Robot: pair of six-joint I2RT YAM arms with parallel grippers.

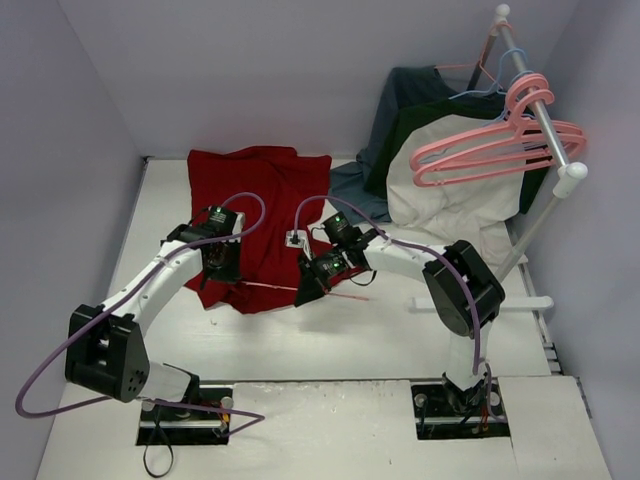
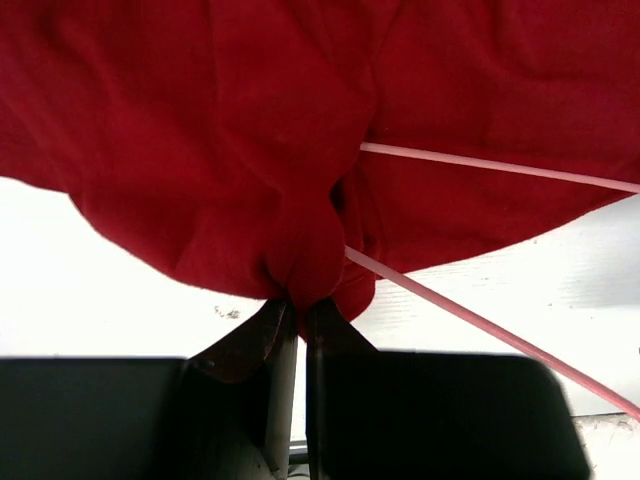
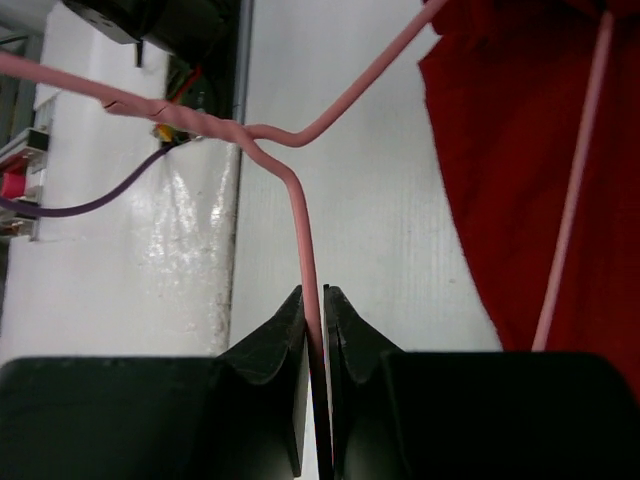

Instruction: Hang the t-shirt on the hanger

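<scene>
The deep-red t-shirt (image 1: 255, 200) lies spread on the white table, its near hem bunched. My left gripper (image 1: 221, 262) is shut on a fold of that hem; in the left wrist view the red t-shirt (image 2: 250, 130) rises from between the fingertips of the gripper (image 2: 300, 305). The slim pink hanger (image 1: 335, 293) lies at the shirt's near edge, and its arms (image 2: 470, 315) run in under the cloth. My right gripper (image 1: 308, 290) is shut on one of the hanger's arms. The wire passes between the gripper's tips (image 3: 315, 295), with the t-shirt (image 3: 540, 150) to the right.
A white rack (image 1: 545, 120) at the back right carries several pink hangers (image 1: 490, 150) and a thin blue hanger (image 1: 487, 85). A dark blue-grey garment (image 1: 400, 105) and a cream-and-dark-green garment (image 1: 450, 195) hang from it. The rack's foot (image 1: 480, 301) rests on the table beside my right arm.
</scene>
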